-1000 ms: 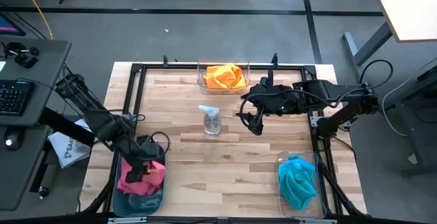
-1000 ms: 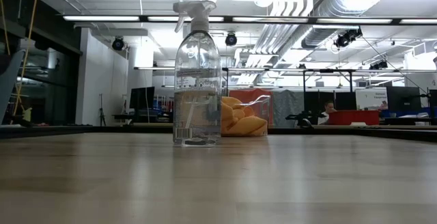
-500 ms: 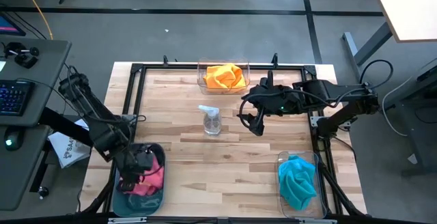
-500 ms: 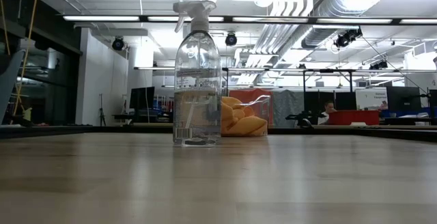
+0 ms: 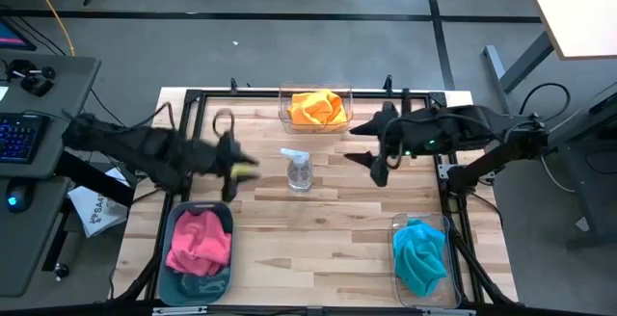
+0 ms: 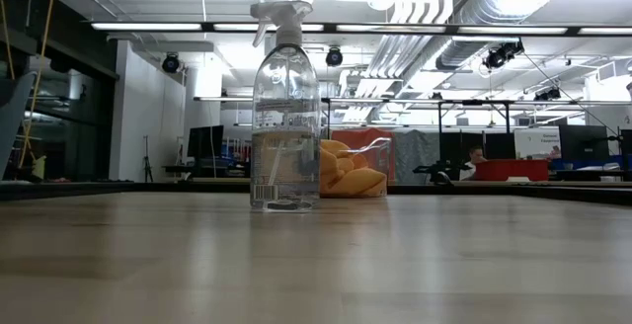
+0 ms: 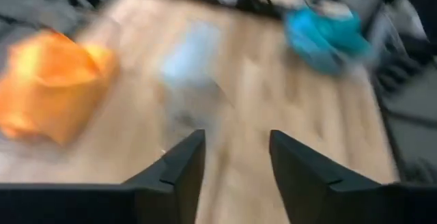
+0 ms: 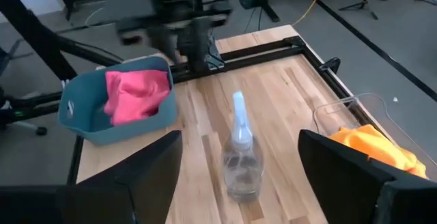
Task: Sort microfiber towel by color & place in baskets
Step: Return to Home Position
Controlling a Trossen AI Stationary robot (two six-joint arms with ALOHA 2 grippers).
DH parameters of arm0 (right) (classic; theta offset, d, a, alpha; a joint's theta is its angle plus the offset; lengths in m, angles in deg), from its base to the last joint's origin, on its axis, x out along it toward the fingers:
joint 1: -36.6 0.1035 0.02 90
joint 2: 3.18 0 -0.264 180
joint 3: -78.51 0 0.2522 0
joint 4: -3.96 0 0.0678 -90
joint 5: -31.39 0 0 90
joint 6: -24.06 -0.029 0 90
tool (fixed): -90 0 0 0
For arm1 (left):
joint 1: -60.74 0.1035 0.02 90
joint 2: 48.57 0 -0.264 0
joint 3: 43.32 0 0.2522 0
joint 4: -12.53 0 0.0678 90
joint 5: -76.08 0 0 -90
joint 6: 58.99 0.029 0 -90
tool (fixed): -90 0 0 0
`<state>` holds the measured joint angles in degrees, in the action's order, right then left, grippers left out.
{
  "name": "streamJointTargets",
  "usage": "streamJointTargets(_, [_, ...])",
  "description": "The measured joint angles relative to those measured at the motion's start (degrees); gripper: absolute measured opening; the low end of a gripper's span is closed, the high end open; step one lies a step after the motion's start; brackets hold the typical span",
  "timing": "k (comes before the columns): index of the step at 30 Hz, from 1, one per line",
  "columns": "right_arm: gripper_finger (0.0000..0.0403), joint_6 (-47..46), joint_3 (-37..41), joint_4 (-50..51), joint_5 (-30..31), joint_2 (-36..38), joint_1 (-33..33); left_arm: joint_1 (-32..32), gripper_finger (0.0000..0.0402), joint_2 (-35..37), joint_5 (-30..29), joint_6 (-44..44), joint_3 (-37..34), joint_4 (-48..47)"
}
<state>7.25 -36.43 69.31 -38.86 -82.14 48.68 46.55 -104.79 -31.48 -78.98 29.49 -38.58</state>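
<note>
A clear spray bottle (image 5: pixel 299 170) is standing upright on the wooden table (image 5: pixel 318 234), partly filled with clear liquid. Well away from the bottle, beyond the table's edge, a dark keyboard (image 5: pixel 17 138) is lying on a grey desk (image 5: pixel 58 85). Far behind the bottle, across the room, a person (image 6: pixel 478 155) is sitting.

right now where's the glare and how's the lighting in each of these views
Low view: the ceiling strip lights glare bright, the clear spray bottle is lit from behind, and the table carries a pale sheen. High view: even light, only soft shadows on the table. Right wrist view: the rim of the clear basket glints faintly.
</note>
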Motion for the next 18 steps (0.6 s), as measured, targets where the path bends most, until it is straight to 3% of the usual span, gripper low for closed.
streamJointTargets(5, [0.0236, -0.6, 0.0, 2.7, -0.5, 1.9, 1.3, 14.1, 0.0074, 3.4, 8.0, 3.3, -12.1, 20.8])
streamJointTargets(8, [0.0182, -1.3, 0.0, 5.8, -0.7, 2.0, 2.0, 17.4, 0.0018, 5.0, 15.4, -2.3, -21.1, 32.4])
streamJointTargets(10, [0.0138, -1.3, 0.7, 6.8, -0.7, 2.0, 2.3, 17.6, 0.0007, 6.5, 17.3, -6.2, -26.2, 37.7])
streamJointTargets(15, [0.0018, -1.5, 5.8, 7.2, -2.2, 3.0, 2.2, 14.1, 0.0003, 11.6, 11.2, -12.1, -35.4, 45.7])
streamJointTargets(18, [0.0018, -4.0, 10.4, 6.9, -5.0, 4.8, 1.4, 11.1, 0.0002, 15.5, 4.9, -13.3, -39.1, 48.8])
